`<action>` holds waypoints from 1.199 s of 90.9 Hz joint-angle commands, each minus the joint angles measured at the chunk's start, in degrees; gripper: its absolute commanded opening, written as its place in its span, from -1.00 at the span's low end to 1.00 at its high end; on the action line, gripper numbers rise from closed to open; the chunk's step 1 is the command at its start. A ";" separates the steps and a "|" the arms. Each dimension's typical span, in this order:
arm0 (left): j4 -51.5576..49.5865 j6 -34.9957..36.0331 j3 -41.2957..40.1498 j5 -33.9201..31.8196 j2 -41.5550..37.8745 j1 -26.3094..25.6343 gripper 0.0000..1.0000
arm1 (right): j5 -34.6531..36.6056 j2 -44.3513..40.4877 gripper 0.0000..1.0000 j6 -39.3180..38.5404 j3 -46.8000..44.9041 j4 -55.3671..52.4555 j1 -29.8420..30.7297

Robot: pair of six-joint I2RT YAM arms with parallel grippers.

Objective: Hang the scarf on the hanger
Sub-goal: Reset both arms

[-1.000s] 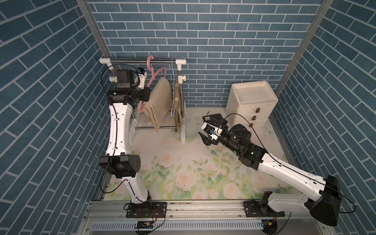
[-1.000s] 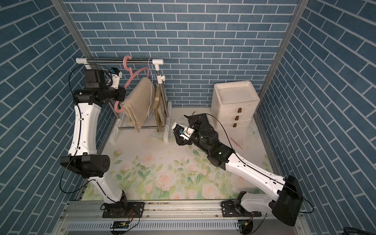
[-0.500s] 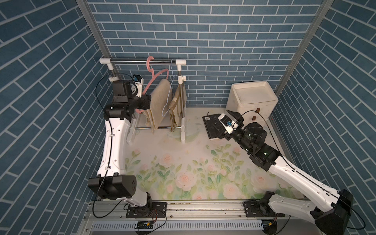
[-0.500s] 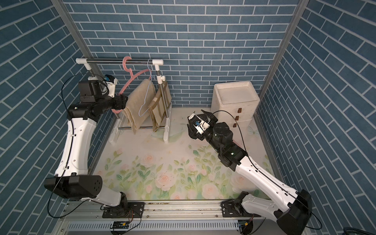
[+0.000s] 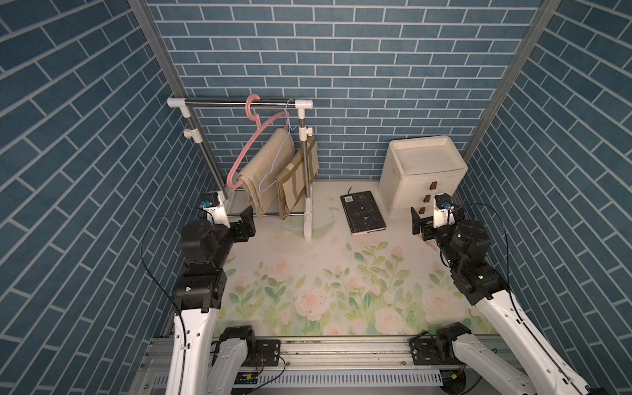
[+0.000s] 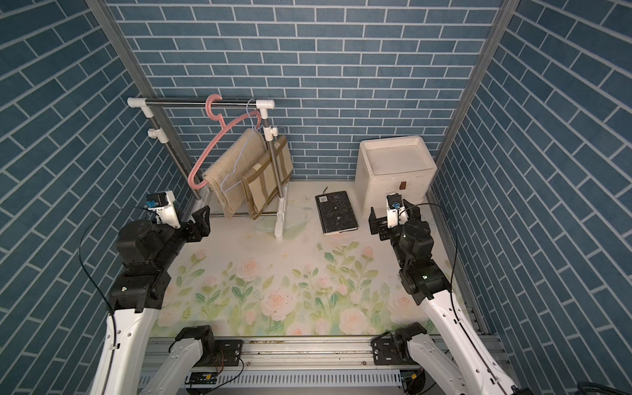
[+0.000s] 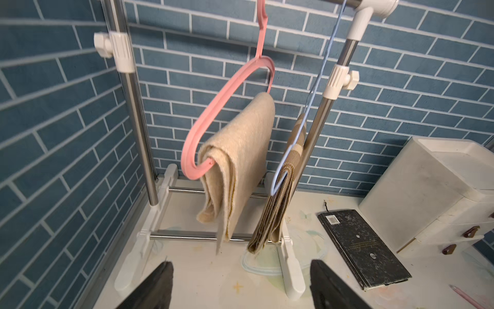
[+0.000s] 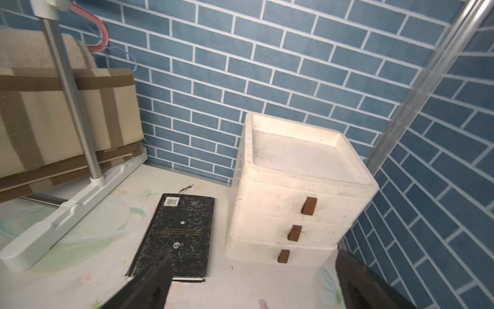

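Observation:
A plain beige scarf (image 5: 263, 167) (image 6: 232, 167) (image 7: 240, 149) is folded over the lower bar of a pink hanger (image 5: 239, 160) (image 6: 205, 154) (image 7: 213, 107), whose hook sits on the rack's top rail (image 5: 236, 101). My left gripper (image 5: 244, 224) (image 6: 198, 225) (image 7: 242, 264) is low in front of the rack, apart from scarf and hanger, with its jaws open and nothing between them. At the right, in front of the drawer unit, my right gripper (image 5: 429, 224) (image 6: 386, 224) (image 8: 252, 256) stands open and empty.
A striped beige and brown cloth (image 5: 297, 174) (image 7: 275, 208) hangs on a thin blue wire hanger (image 7: 315, 88) beside the scarf. A black book (image 5: 362, 212) (image 8: 179, 232) lies on the floral mat. A white drawer unit (image 5: 424, 171) (image 8: 294, 187) stands back right. The rack's white foot (image 5: 307, 219) juts forward.
My left gripper has opened, let go of the pink hanger and drawn back down to the front left. The right arm has withdrawn to the right, near the drawers.

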 commanded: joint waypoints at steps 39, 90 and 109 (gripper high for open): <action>34.16 -10.77 -24.26 -15.68 6.98 0.08 0.90 | 0.42 11.80 0.99 13.15 -29.90 42.35 -18.61; 72.36 2.39 -33.93 -15.88 28.42 0.08 1.00 | -9.72 41.89 0.99 5.76 -31.48 73.50 -18.09; 95.80 4.40 -42.80 -16.29 41.62 -1.91 1.00 | -11.16 41.97 0.99 4.93 -31.35 73.43 -17.88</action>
